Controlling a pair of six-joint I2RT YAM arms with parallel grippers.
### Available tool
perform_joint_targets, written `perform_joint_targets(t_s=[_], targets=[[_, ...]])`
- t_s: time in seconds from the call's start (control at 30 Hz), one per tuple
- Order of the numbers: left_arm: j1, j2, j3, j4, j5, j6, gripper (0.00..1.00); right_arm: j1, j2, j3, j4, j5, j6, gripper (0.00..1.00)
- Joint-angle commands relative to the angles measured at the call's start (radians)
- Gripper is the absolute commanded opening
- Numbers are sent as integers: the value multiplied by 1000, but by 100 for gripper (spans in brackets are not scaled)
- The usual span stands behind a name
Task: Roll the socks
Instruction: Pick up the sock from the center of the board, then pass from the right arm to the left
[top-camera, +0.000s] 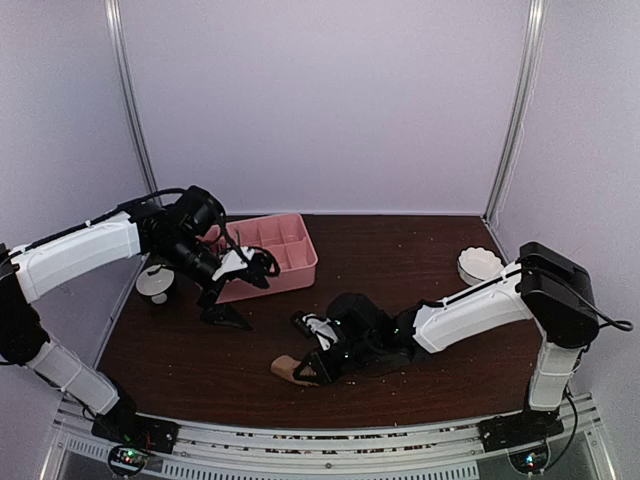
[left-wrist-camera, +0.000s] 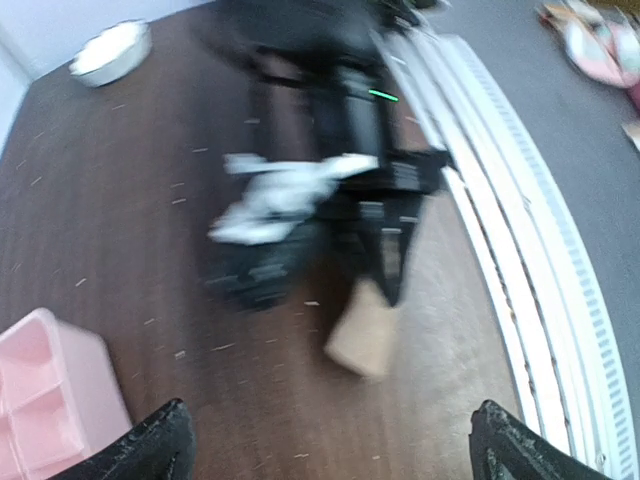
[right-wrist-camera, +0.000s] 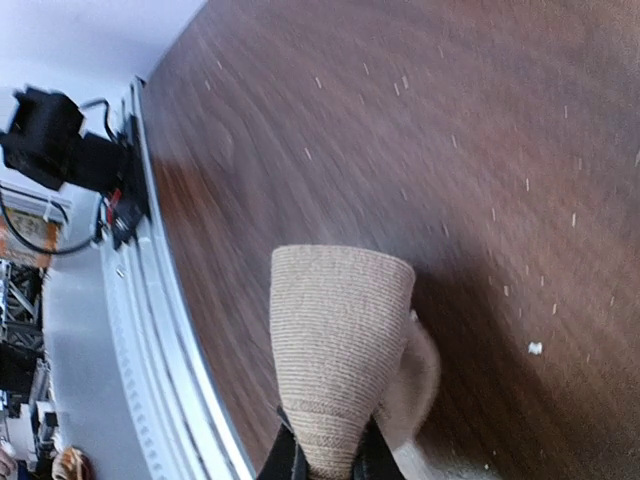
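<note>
Tan sock (right-wrist-camera: 340, 350), seen from the right wrist: a ribbed knit tube, narrow end nipped between the fingers, broad end pointing away over the table (top-camera: 420, 250). A paler fold of fabric shows behind it. In the overhead view it sits at the near middle of the table, close to the front rail. We cannot tell whether it rests on the wood or hangs just above it.

We judge the sock light, limp and easily creased. It should slump wherever it is unsupported, and a roll should spring loose unless it is pressed flat or tucked. The knit looks grippy rather than slick. We think the best hold is across the full thickness at one end, taking both layers together, as a pinch on one layer would let the other slide.

The right gripper (right-wrist-camera: 328, 465) is closed down tight on that narrow end. The left gripper (left-wrist-camera: 335, 452) is spread to its widest with nothing between its fingers, and hovers over bare wood beside the pink tray (top-camera: 300, 262), well apart from the sock. We cannot make out a pink sock in any view. A white bowl (top-camera: 478, 265) stands at the far right
</note>
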Motion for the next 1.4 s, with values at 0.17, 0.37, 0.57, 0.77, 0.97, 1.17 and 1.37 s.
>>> perform_joint_targets(t_s=[0.17, 0.37, 0.57, 0.77, 0.97, 1.17, 1.37], targets=[[-198, -117, -110, 7, -183, 105, 94, -2, -55, 115, 198, -20, 200, 0], [-217, -137, -121, 69, -324, 61, 76, 30, -53, 190, 189, -30, 233, 0], [-228, -160, -129, 58, -377, 62, 72, 52, -66, 174, 292, -32, 300, 0], [-234, -198, -149, 50, -404, 77, 29, 62, -76, 152, 306, -24, 319, 0], [-242, -211, -158, 38, -445, 87, 27, 65, -87, 99, 416, -24, 392, 0], [-281, -266, -166, 60, -512, 115, 31, 73, -75, 65, 541, -10, 480, 0], [-352, -312, -191, 161, -709, 139, 13, 76, -63, 19, 724, 16, 578, 0]])
